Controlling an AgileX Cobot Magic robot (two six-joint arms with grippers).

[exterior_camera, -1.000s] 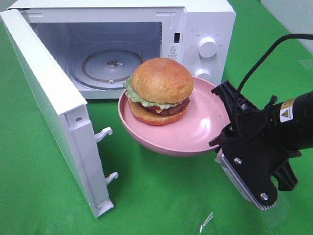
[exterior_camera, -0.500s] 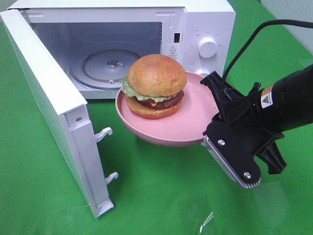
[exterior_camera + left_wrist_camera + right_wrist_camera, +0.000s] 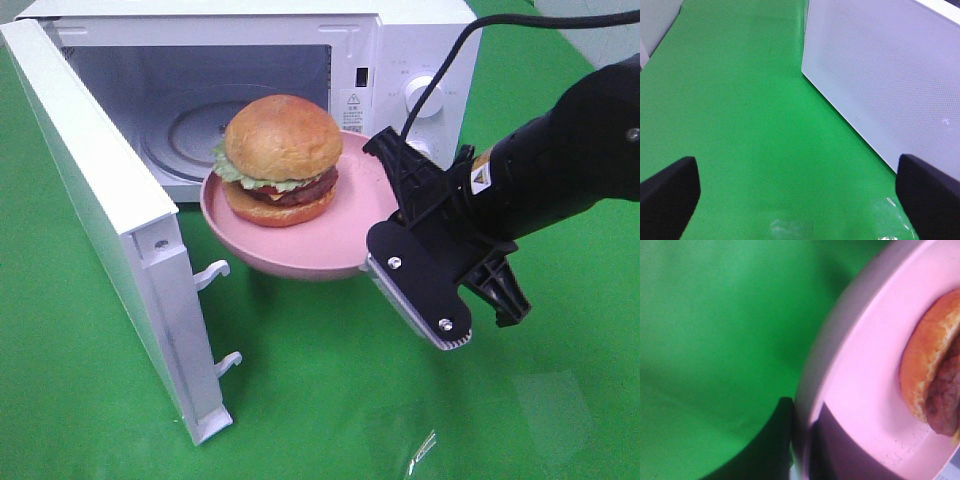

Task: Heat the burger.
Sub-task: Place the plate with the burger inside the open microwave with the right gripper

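Note:
The burger (image 3: 280, 160), with a golden bun, lettuce and a dark patty, sits on a round pink plate (image 3: 330, 240). The plate hangs in the air just in front of the open microwave (image 3: 420, 50), level with its mouth. My right gripper (image 3: 388, 190) is shut on the plate's right rim. The right wrist view shows the plate (image 3: 865, 365) and the bun's edge (image 3: 930, 370) close up. My left gripper (image 3: 800, 200) is open and empty, its fingertips (image 3: 667, 195) low over the green cloth beside the outer face of the microwave door (image 3: 890, 75).
The microwave door (image 3: 100, 210) stands swung wide open at the left, latch hooks facing the plate. A glass turntable (image 3: 190, 130) lies inside the cavity. Control knobs (image 3: 424, 95) are at the right of the front. Green cloth (image 3: 300, 400) covers the table.
The right arm has carried the plate and burger leftward and up toward the microwave's opening. The left gripper's state is unchanged.

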